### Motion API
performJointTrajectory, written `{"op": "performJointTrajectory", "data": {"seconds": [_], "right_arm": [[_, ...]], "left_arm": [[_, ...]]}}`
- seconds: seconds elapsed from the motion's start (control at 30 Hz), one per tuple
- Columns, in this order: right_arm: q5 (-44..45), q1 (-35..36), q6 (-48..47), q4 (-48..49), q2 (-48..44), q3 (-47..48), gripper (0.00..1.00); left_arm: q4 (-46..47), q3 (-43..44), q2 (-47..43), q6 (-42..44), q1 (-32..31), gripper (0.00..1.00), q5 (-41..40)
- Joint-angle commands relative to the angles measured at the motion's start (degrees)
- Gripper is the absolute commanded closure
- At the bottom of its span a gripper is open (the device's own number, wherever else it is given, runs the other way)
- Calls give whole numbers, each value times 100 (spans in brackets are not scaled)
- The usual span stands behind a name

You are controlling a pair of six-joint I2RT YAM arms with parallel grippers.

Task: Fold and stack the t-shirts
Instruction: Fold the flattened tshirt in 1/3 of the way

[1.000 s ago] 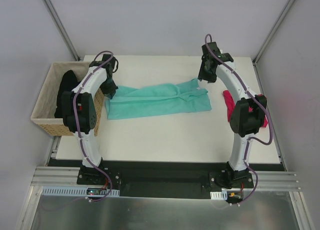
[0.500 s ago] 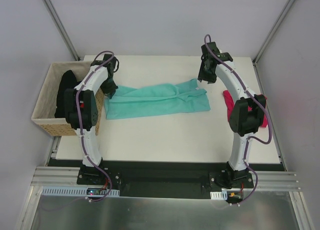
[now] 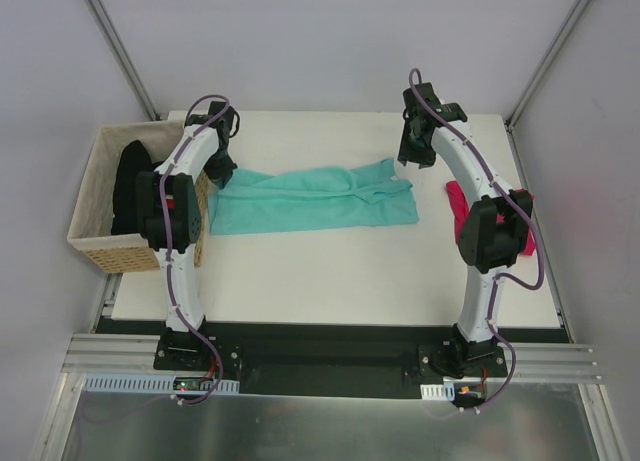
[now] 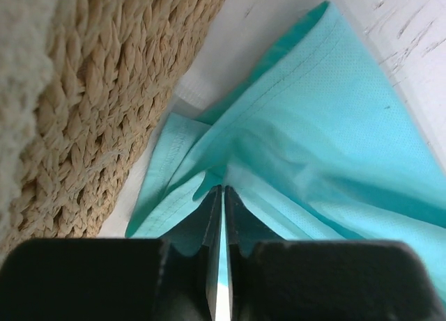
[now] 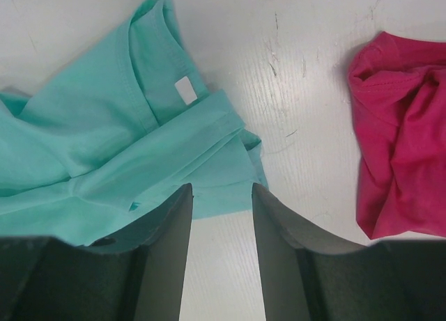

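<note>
My left hand [image 4: 221,196] pinches the teal t-shirt [image 3: 320,199] at its left end, its length running across to my open right hand [image 5: 217,196].

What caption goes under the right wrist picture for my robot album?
Open right gripper above the edge of the teal t-shirt, a crumpled pink shirt lying apart on the white table.

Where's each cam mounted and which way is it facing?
Top external: above, behind the bases, looking down on the table; both arms show.
Left wrist: looks along the shut left claw at the teal t-shirt beside the basket.
Right wrist: looks down past the open right claw at the teal t-shirt and pink shirt.
Shared: all see the teal t-shirt.
</note>
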Motion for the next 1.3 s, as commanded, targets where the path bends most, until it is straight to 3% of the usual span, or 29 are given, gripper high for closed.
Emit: {"op": "performJointTrajectory", "data": {"seconds": [0.0, 0.1, 0.27, 0.57, 0.83, 1.03, 1.27], "right_arm": [[80, 36, -137, -205, -291, 223, 57], [35, 71, -208, -214, -309, 215, 57], [176, 186, -234, -179, -335, 109, 57], [237, 633, -287, 6, -537, -93, 57], [62, 924, 222, 523, -880, -1199, 77], [-88, 968, 434, 1130, -1091, -2175, 67], [-158, 968, 179, 1298, -469, -1931, 66]], "left_arm": [[-15, 158, 211, -47, 106, 89, 122], [11, 140, 219, -38, 115, 68, 149], [38, 201, 150, 24, 115, 51, 175], [64, 219, -562, 120, 106, 49, 280], [73, -114, -1475, 410, -34, 49, 333], [47, -562, -2003, 516, -227, 49, 377], [-94, -835, -2356, 428, -508, 50, 360]]}}
